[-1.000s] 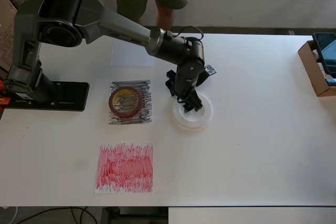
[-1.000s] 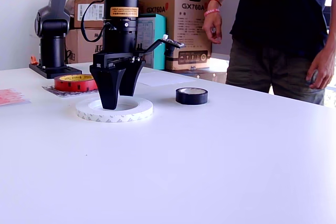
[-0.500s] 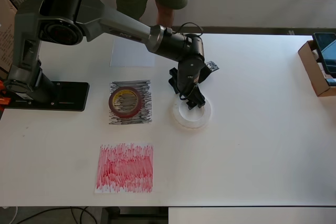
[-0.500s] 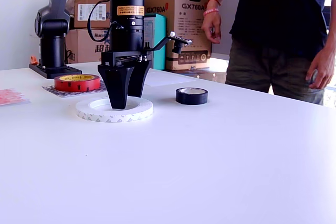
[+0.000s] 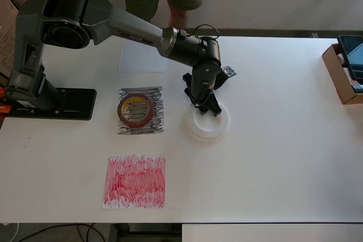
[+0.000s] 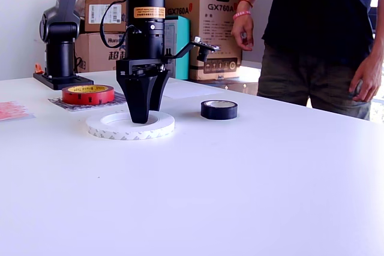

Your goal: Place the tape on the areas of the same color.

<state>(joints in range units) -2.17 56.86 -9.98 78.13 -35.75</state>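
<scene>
Sheets first, overhead view, left to right. Red sheet (image 5: 135, 181) sits low on the left, bare. Black sheet (image 5: 141, 110) is above it, carrying the red roll (image 5: 135, 110), so wrong colour. White sheet (image 5: 143, 56) lies further up near the table's far edge, nothing on it, part under the arm.

White roll (image 5: 207, 122) lies flat on the bare table (image 5: 272, 157), right of the black sheet and well apart from the white sheet. Gripper (image 5: 207, 107) points down at it, fingertips over the far part of the ring. In the exterior view the gripper (image 6: 141, 113) shows two dark fingers still well apart at the ring's (image 6: 130, 125) back rim. Whether they pinch the rim wall or only stand in the hole, I cannot tell; the roll looks flat on the table, not lifted.

Black roll (image 6: 219, 110) shows only in the exterior view, on bare table to that view's right of the white roll, near a person (image 6: 324, 34) standing at the table edge. In the overhead view the arm hides it.

Progress, as I judge it: no roll matched yet. White roll seems the one in hand; it needs carrying to the white sheet. Red roll then to the red sheet, black roll to the black sheet.
</scene>
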